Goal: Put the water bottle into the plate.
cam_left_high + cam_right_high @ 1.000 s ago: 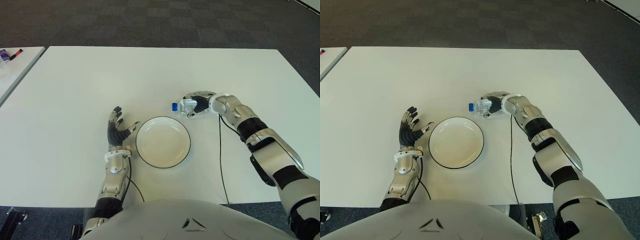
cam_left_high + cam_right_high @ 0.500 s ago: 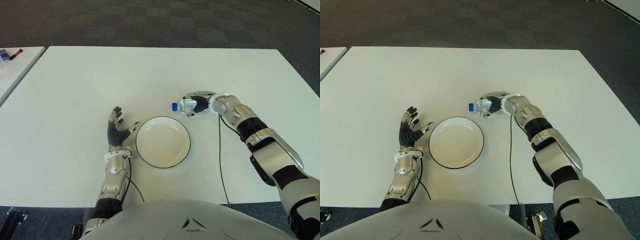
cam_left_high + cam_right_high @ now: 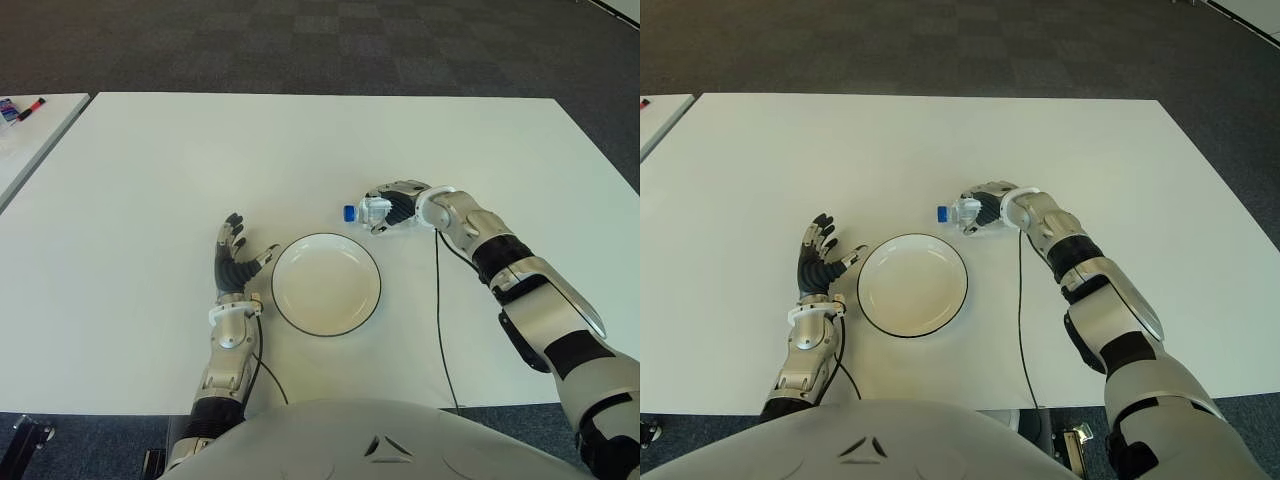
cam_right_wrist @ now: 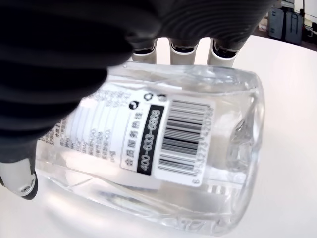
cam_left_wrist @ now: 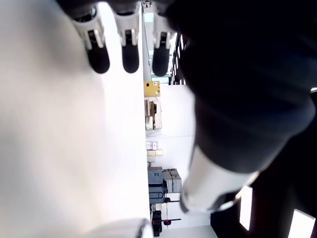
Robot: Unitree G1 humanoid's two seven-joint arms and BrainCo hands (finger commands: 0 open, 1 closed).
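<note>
While gripped, water bottle point(image 3: 368, 210) no higher.

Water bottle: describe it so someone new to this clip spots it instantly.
On the white table, find the round black-rimmed plate. Just beyond its far right edge, the right hand grips the water bottle, lying sideways. It is clear plastic with a blue cap.
</note>
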